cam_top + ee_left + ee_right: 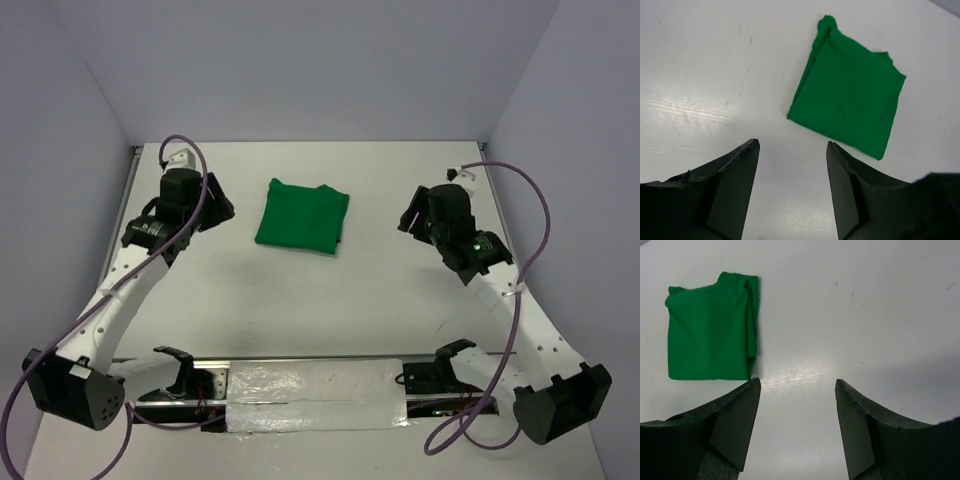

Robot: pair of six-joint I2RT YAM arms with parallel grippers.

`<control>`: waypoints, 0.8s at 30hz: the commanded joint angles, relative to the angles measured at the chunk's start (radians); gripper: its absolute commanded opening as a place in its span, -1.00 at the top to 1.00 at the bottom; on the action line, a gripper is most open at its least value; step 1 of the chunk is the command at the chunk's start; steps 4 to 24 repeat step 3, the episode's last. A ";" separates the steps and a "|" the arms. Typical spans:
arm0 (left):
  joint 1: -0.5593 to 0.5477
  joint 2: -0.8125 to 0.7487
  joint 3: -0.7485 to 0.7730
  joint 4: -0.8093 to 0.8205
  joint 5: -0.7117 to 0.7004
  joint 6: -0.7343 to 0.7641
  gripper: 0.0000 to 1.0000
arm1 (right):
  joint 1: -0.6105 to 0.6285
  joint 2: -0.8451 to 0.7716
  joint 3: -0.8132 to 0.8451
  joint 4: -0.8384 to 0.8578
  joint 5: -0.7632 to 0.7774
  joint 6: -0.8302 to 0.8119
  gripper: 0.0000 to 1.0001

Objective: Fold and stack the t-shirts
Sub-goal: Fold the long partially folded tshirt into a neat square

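White worktop (pixel 330 310) carries the shirt (pixel 302 217), folded into a flat green square with layered edges showing along one side. It lies toward the far edge. To the shirt's left the left jaws hang released, gripping nothing. To its right the right jaws are spread the same way. Both sets stay apart from the cloth.

White table (pixel 300 310), matte, with a few small dark specks and faint scuffs in the wrist views. One green t-shirt (pixel 302 217) lies flat on it toward the far middle, folded to a rough square, with layered edges showing along one side and one corner bunched. The near edge carries a black rail (pixel 205 388) with a pale taped patch (pixel 315 395) across its middle.
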 commanded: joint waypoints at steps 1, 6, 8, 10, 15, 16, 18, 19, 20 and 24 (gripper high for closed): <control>-0.005 -0.061 0.009 0.047 -0.021 -0.012 -0.38 | -0.003 -0.014 -0.025 0.034 0.027 0.017 -0.37; -0.003 -0.056 0.023 0.044 -0.019 -0.012 -0.38 | -0.003 -0.016 -0.029 0.043 0.022 0.016 -0.36; -0.003 -0.056 0.023 0.044 -0.019 -0.012 -0.38 | -0.003 -0.016 -0.029 0.043 0.022 0.016 -0.36; -0.003 -0.056 0.023 0.044 -0.019 -0.012 -0.38 | -0.003 -0.016 -0.029 0.043 0.022 0.016 -0.36; -0.003 -0.056 0.023 0.044 -0.019 -0.012 -0.38 | -0.003 -0.016 -0.029 0.043 0.022 0.016 -0.36; -0.003 -0.056 0.023 0.044 -0.019 -0.012 -0.38 | -0.003 -0.016 -0.029 0.043 0.022 0.016 -0.36; -0.003 -0.056 0.023 0.044 -0.019 -0.012 -0.38 | -0.003 -0.016 -0.029 0.043 0.022 0.016 -0.36; -0.003 -0.056 0.023 0.044 -0.019 -0.012 -0.38 | -0.003 -0.016 -0.029 0.043 0.022 0.016 -0.36; -0.003 -0.056 0.023 0.044 -0.019 -0.012 -0.38 | -0.003 -0.016 -0.029 0.043 0.022 0.016 -0.36; -0.003 -0.056 0.023 0.044 -0.019 -0.012 -0.38 | -0.003 -0.016 -0.029 0.043 0.022 0.016 -0.36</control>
